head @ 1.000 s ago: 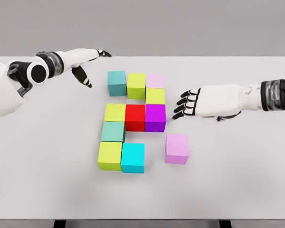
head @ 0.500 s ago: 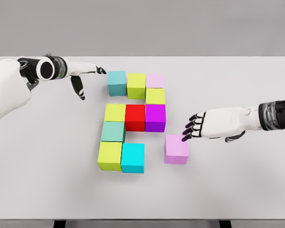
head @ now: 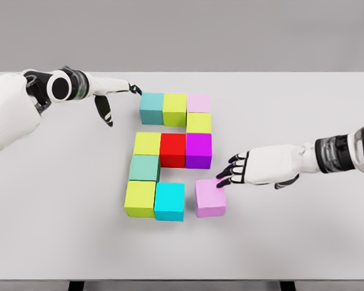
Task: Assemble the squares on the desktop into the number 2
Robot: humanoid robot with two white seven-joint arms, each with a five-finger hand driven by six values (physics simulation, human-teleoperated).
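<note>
**Eleven coloured cubes laid out on the white counter, both hands at the edges of the figure**

On the flat white counter the cubes lie in rows. The top row holds a teal cube, a lime-green cube touching it, and a pale pink cube touching that one. Below the pale pink cube sits a yellow-green cube. The middle row runs from a yellow cube through a red cube to a magenta-purple cube, all three touching. Under the yellow cube is a sea-green cube, and under that a lime cube with a bright cyan cube pressed against its right side. A lilac cube stands just beside the cyan cube, with a narrow gap between them, and is turned slightly off the line of the row.

The right hand reaches in from the right, its dark fingertips touching the upper right edge of the lilac cube; the fingers are extended and slightly bent, grasping nothing. The left hand stretches across the upper left of the counter, fingers released and straight, one fingertip at the top left corner of the teal cube, the thumb hanging down towards the counter
</note>
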